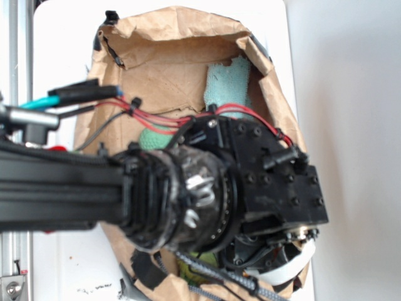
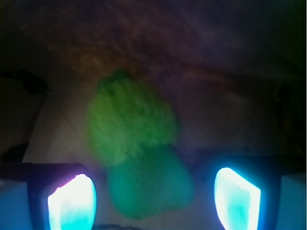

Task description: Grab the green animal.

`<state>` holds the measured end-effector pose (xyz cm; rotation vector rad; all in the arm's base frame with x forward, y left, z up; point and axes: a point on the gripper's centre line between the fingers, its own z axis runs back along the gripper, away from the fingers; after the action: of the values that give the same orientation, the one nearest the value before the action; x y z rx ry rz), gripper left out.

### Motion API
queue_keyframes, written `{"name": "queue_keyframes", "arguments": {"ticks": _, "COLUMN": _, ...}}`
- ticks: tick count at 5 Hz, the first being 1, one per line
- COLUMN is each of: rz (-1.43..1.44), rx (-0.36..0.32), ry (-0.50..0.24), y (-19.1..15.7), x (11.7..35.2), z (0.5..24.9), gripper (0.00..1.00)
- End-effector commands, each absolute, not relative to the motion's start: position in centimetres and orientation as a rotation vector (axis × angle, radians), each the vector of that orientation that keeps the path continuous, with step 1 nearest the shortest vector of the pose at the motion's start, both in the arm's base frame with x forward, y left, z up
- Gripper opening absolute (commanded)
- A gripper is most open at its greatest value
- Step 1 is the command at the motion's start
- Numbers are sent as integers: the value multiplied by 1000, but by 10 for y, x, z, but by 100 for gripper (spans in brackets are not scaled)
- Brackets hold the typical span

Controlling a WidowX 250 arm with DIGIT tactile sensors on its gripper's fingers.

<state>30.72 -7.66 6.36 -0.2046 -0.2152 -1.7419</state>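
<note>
Grab not done yet — the gripper (image 2: 153,194) is hanging spread wide, its glowing pads (image 2: 72,201) sitting lower left and lower right of the wrist frame, touching nothing. The green animal (image 2: 139,160) is lying between them at center frame: fuzzy lime tuft on top, smoother paler lump below. Closing on it is what's left. In the exterior view, the black arm (image 1: 207,188) is covering most of the crumpled brown paper bag (image 1: 163,56) — a teal cloth (image 1: 227,81) is showing at upper center.
</note>
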Motion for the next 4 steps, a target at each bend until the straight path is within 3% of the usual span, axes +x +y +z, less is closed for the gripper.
{"name": "queue_keyframes", "arguments": {"ticks": 1, "rz": -1836, "rx": -143, "ry": -201, "y": -92, "x": 314, "z": 54, "gripper": 100}}
{"name": "queue_keyframes", "arguments": {"ticks": 2, "rz": -1840, "rx": -195, "ry": -148, "y": -96, "x": 315, "z": 39, "gripper": 100}}
{"name": "queue_keyframes", "arguments": {"ticks": 3, "rz": -1811, "rx": -241, "ry": -145, "y": -95, "x": 317, "z": 43, "gripper": 0}}
{"name": "queue_keyframes", "arguments": {"ticks": 4, "rz": -1796, "rx": -241, "ry": -187, "y": -93, "x": 319, "z": 55, "gripper": 0}}
